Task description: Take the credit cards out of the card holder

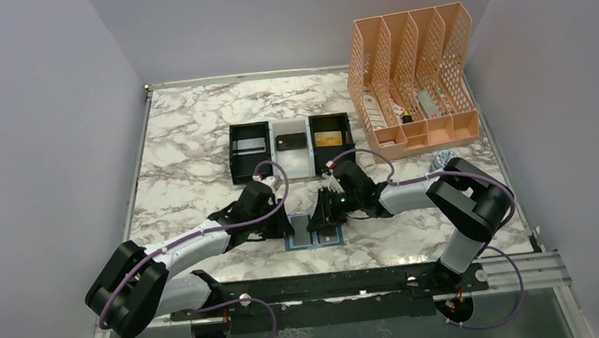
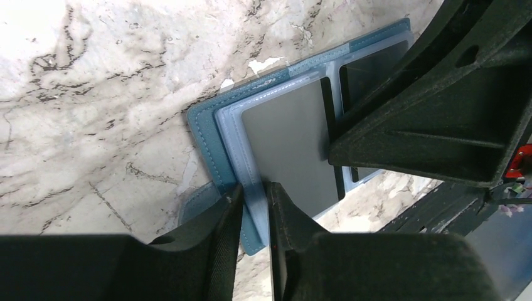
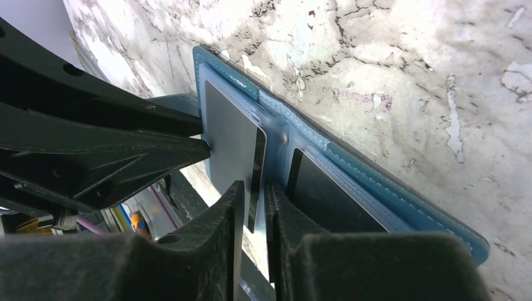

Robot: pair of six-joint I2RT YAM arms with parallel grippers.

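Pins the open teal-blue bifold card holder [image 2: 210, 144] at 6 o'clock on the marble table [image 1: 196, 145] with the left gripper [image 2: 254, 197] clamped on its 9 o'clock edge, and nips the silvery-grey plastic card [image 3: 229, 138] with the right gripper [image 3: 254, 191], seemingly to slide it free.

Marbled white-grey table [image 1: 188, 146]. Lying on it: open blue card holder [image 1: 327, 241] near front edge; black-and-white tray [image 1: 292, 168] mid-table; peach mesh file rack [image 1: 367, 48] far right.

Compartment tray [image 1: 235, 162], peach organizer [image 1: 368, 57], marble table [image 1: 189, 154]
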